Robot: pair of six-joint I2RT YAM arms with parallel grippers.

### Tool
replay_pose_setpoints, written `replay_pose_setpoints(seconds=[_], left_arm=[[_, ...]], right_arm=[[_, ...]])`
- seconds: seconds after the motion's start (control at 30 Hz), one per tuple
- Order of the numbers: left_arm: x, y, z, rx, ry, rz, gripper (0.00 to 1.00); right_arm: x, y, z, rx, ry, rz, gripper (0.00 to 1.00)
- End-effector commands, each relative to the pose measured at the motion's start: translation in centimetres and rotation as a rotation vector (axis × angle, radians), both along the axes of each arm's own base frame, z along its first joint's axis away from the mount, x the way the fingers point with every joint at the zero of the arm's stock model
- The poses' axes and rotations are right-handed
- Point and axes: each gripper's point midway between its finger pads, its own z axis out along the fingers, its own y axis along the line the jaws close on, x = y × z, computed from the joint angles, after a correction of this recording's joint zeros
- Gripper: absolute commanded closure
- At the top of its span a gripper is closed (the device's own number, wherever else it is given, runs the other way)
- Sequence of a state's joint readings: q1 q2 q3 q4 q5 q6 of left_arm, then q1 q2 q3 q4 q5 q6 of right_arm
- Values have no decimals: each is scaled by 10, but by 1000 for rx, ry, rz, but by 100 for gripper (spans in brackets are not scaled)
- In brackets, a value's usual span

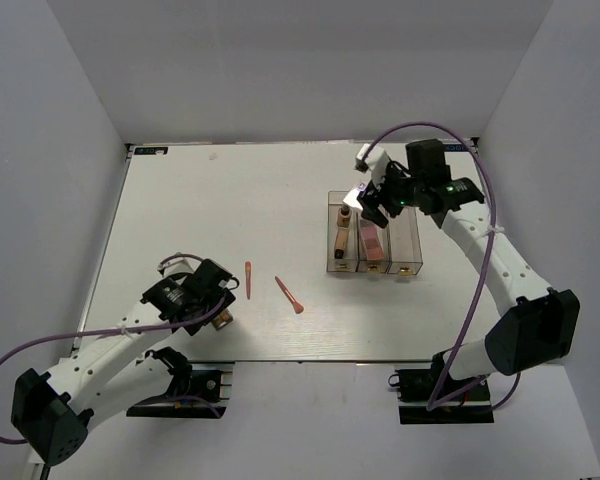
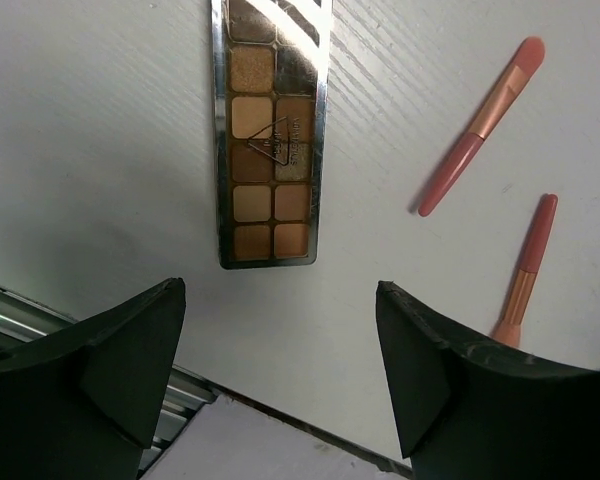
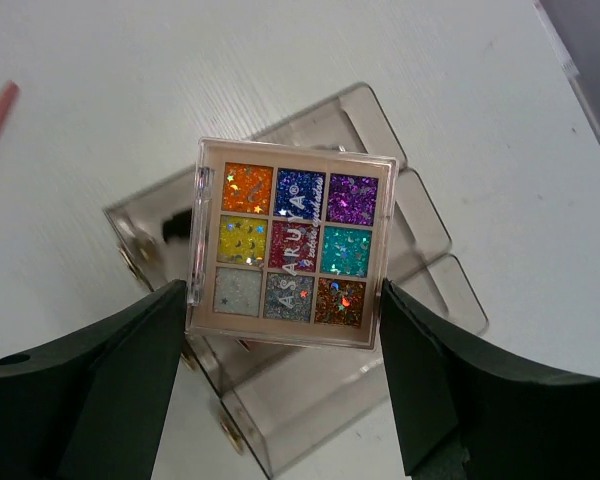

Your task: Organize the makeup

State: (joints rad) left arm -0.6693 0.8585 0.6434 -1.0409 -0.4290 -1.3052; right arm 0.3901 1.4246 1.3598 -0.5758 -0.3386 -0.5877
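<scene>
Now, your right gripper (image 3: 283,292) hangs over the clear boxes (image 3: 425,235), clamped on the glitter palette (image 3: 292,243) by its two sides. Your left gripper (image 2: 280,288) stands wide, holding nothing. The brown palette (image 2: 271,135) lies just ahead of its fingers, with two pink sticks (image 2: 480,125) ahead to the right.

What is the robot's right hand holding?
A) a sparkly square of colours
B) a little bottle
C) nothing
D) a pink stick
A: the right gripper has its fingers pressed on both sides of the glitter palette, up above the clear boxes.
</scene>
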Motion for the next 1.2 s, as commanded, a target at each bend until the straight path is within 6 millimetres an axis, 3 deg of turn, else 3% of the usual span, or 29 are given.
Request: replay_pose_setpoints(seconds=[0.0,0.2,0.37,0.53,0.57,0.83,0.87,1.07,1.1,1.17], left_arm=[[10,-10,-4,-17,-13,-16,13],[16,-14,-5,8,2,-48,12],[17,-16,-5,7,4,-55,12],[10,-12,-10,7,26,-44,12],[10,-12,-10,0,24,-38,12],[9,-12,-11,-3,27,-26,12],[9,-12,-11,-1,27,-25,12],[11,-14,-14,2,36,-29,10],[11,-14,-17,12,48,-29,10],[13,-15,-16,18,48,-32,9]], right_arm=[[-6,-36,-19,-120,2,43,100],[8,-72,-66,-217,62,164,100],[26,-73,-93,-255,124,282,100],[43,-69,-108,-266,197,379,100],[48,-67,-101,-269,182,391,100],[71,-72,-129,-363,173,436,100],[75,-72,-125,-366,165,437,100],[77,-68,-135,-372,176,467,100],[78,-68,-140,-377,183,469,98],[79,-65,-142,-378,187,478,72]])
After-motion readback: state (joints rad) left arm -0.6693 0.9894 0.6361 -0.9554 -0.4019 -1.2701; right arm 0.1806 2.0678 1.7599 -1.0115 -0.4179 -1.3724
